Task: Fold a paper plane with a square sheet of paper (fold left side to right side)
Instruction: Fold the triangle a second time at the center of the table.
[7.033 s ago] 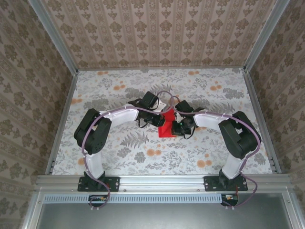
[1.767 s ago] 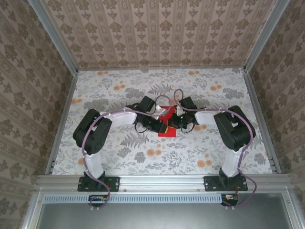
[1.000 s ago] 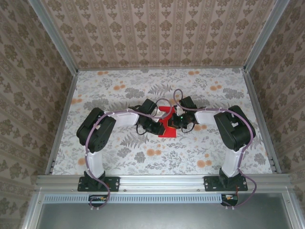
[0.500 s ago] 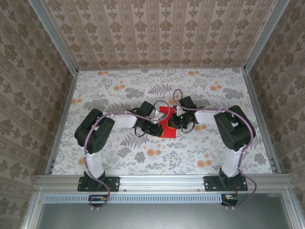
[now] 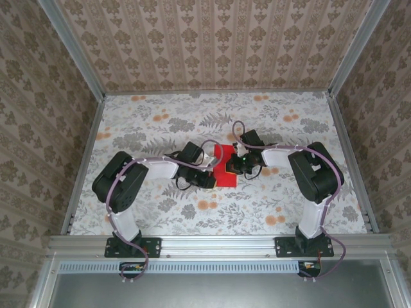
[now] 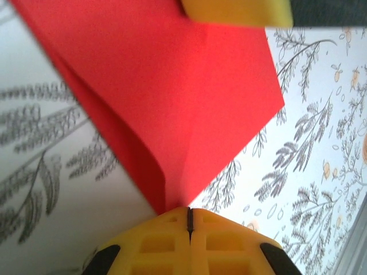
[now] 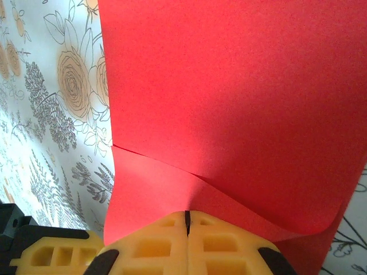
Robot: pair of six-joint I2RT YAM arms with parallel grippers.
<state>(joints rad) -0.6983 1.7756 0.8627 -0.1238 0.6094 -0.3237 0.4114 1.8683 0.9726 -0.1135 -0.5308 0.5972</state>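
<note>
The square sheet of paper (image 5: 226,174), bright red and creased, lies near the middle of the table (image 5: 128,212), well away from all four edges. It rests on a cloth (image 5: 160,122) printed with grey ferns and orange flowers. Both arms bend inward from the near edge and meet at it. The left gripper (image 5: 207,181) is at the sheet's left side and the right gripper (image 5: 236,165) at its right side, with the red paper between them.

In the left wrist view the yellow fingers (image 6: 223,240) are pressed together with only a thin seam between them. A corner of the sheet runs straight into that seam, so the left pincer is closed on the paper. From that corner one layer curves up and away in a soft, rounded fold, with a darker red layer under it on the left. A yellow finger of the other gripper shows at the top of this view, against the sheet.

In the right wrist view the pincer is closed too, its fingertips (image 7: 155,229) touching each other. They sit at the paper's near edge, where an upper layer curls over a lower one. Whether a layer is nipped between them I cannot tell.
</note>
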